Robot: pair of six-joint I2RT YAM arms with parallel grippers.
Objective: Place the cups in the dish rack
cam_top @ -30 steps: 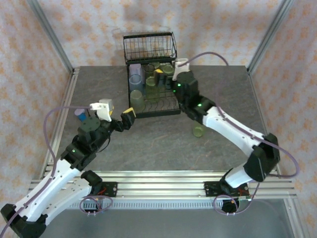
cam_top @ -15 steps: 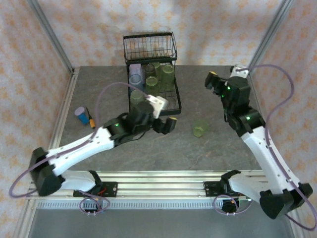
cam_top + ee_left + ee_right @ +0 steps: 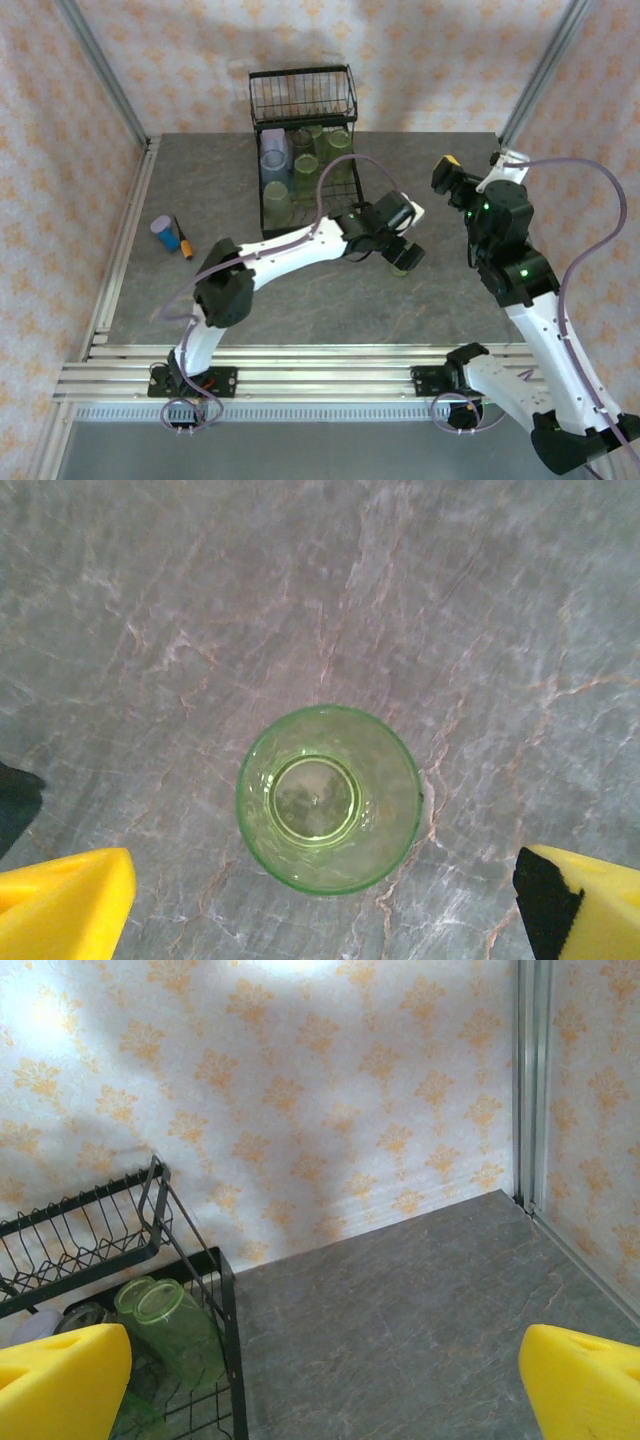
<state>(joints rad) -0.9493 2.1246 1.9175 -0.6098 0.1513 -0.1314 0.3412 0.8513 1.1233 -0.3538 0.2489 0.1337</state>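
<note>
A light green cup [image 3: 402,263] stands upright on the grey table, just right of the dish rack [image 3: 300,75]. From above, this cup [image 3: 328,798] lies between and slightly ahead of my left gripper's [image 3: 325,912] yellow fingertips [image 3: 62,900], which are open and not touching it. Several cups stand in the rack's tray: a pale blue one [image 3: 274,160] and green ones [image 3: 277,203]. My right gripper [image 3: 470,165] is open and empty, raised at the back right. Its camera shows the rack's corner [image 3: 225,1290] and a green cup [image 3: 165,1322] inside.
A small blue cylinder [image 3: 163,232] and an orange-handled tool [image 3: 184,240] lie at the table's left. Patterned walls and metal frame posts [image 3: 530,1080] close in the back and sides. My left arm [image 3: 290,255] stretches across the table in front of the rack.
My left arm has swung from the left side across to the loose green cup. The right arm has pulled back from the rack to the back right.
</note>
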